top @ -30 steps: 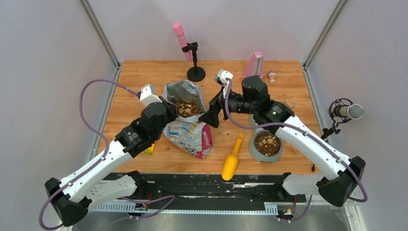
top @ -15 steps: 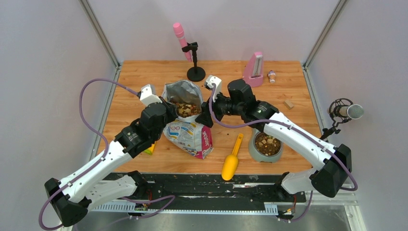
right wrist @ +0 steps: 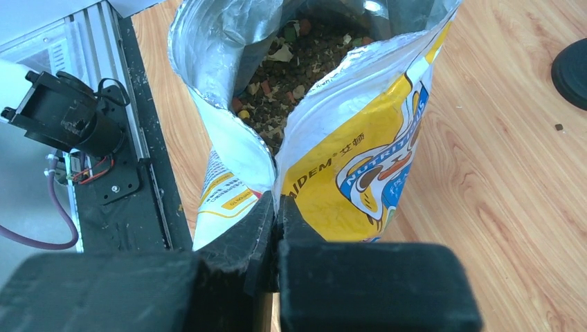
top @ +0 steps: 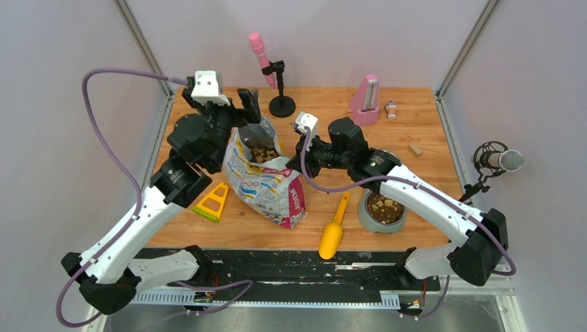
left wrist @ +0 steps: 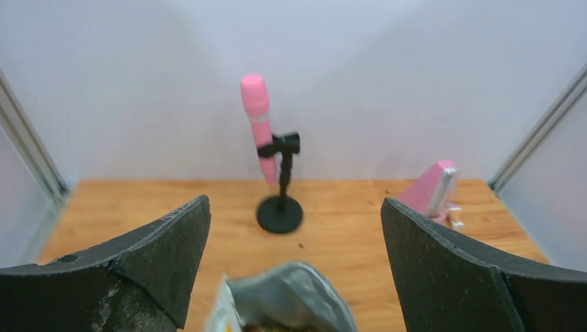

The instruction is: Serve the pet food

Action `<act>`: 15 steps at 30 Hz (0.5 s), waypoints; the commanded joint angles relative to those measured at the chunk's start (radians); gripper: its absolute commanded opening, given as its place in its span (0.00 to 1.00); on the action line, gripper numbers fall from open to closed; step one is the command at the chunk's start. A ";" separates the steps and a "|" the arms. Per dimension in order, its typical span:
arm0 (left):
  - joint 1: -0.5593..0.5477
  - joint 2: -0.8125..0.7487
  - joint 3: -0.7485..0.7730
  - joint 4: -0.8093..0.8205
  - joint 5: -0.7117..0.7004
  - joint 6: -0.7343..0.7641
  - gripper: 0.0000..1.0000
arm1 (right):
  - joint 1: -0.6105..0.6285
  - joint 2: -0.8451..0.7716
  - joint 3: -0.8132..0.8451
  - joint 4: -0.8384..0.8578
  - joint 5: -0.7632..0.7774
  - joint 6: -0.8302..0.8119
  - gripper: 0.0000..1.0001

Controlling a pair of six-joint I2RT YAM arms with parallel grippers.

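The pet food [top: 262,153] shows as mixed brown kibble inside the open yellow-white printed bag [top: 266,187], which lies mid-table. In the right wrist view the pet food [right wrist: 297,66] fills the foil mouth of the bag [right wrist: 360,159]. My right gripper [top: 296,166] is shut on the bag's rim, the jaws pinching the fold [right wrist: 277,207]. My left gripper [top: 221,102] is raised above and behind the bag, open and holding nothing [left wrist: 294,207], with only the bag's top [left wrist: 291,297] below it. More kibble lies in the grey bowl [top: 363,213].
A yellow scoop [top: 333,229] lies between bag and bowl. A yellow triangular piece [top: 212,202] sits left of the bag. At the back stand a pink microphone on a black stand [top: 280,104] and a pink metronome [top: 365,99]. A small block [top: 415,149] lies at right.
My left gripper let go of the bag's left rim, opened wide and rose toward the back. My right gripper moved in and shut on the right rim. The yellow triangular piece became visible.
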 commanded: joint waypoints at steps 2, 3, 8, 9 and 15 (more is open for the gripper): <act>0.138 0.016 0.113 0.035 0.359 0.427 1.00 | 0.004 -0.066 0.014 0.021 -0.048 -0.079 0.00; 0.156 0.006 0.126 0.033 0.417 0.438 1.00 | 0.004 -0.068 0.022 0.009 -0.056 -0.092 0.00; 0.216 -0.008 0.150 -0.115 0.668 0.671 1.00 | 0.003 -0.085 0.031 -0.039 -0.082 -0.192 0.00; 0.223 -0.017 0.130 -0.136 0.692 0.706 1.00 | 0.001 -0.092 0.029 -0.045 -0.081 -0.234 0.00; 0.415 0.005 0.088 -0.314 0.867 0.868 1.00 | -0.091 -0.085 0.116 -0.119 -0.065 -0.263 0.00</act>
